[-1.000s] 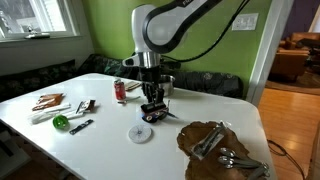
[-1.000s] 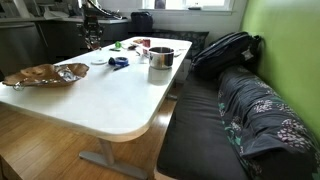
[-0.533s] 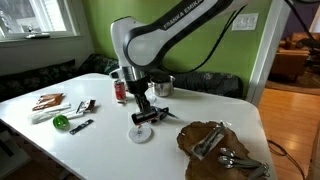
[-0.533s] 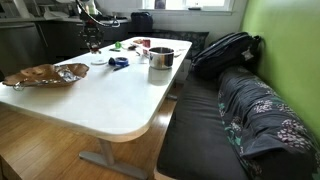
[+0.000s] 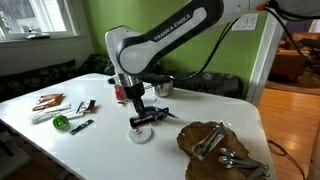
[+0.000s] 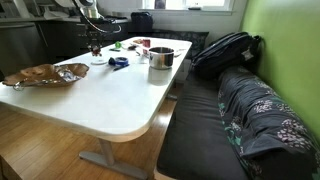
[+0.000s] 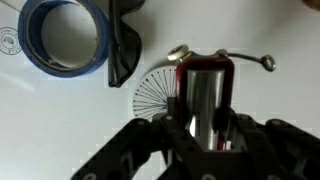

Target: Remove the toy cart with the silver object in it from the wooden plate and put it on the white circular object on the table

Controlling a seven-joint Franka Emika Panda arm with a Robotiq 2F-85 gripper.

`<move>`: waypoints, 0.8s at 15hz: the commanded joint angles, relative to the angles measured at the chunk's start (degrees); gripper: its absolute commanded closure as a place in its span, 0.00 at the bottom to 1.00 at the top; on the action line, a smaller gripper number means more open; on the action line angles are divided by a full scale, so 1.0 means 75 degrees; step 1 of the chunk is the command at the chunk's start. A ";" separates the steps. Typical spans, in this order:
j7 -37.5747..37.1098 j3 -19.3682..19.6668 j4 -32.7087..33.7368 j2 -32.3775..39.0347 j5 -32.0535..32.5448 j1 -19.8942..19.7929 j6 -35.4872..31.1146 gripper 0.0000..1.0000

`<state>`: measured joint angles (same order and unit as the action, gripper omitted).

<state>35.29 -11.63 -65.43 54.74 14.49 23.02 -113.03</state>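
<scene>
White table [image 5: 100, 145]; toy cart [image 5: 148, 118] in gripper [image 5: 138, 112] over white disc [image 5: 139, 134]

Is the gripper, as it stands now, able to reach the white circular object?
Probably yes. The gripper, holding the toy cart, hangs close above the white circular object, and nothing stands between them.

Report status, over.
Hand shut on toy cart, silver object inside. Cart over white circular object, off wooden plate. Blue ring beside, not blocking.
</scene>
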 commanded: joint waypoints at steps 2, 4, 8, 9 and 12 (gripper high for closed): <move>-0.0046 -0.0052 0.0143 0.0279 -0.0186 -0.0081 -0.0249 0.83; -0.0019 -0.0070 0.0154 0.0360 -0.0239 -0.0122 -0.0388 0.83; -0.0021 -0.0069 0.0158 0.0505 -0.0332 -0.0170 -0.0744 0.83; -0.0008 -0.0069 0.0190 0.0552 -0.0353 -0.0176 -0.0813 0.83; 0.0019 -0.0076 0.0237 0.0648 -0.0408 -0.0209 -0.0996 0.83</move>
<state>35.28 -11.64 -65.09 58.09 12.39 22.00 -119.19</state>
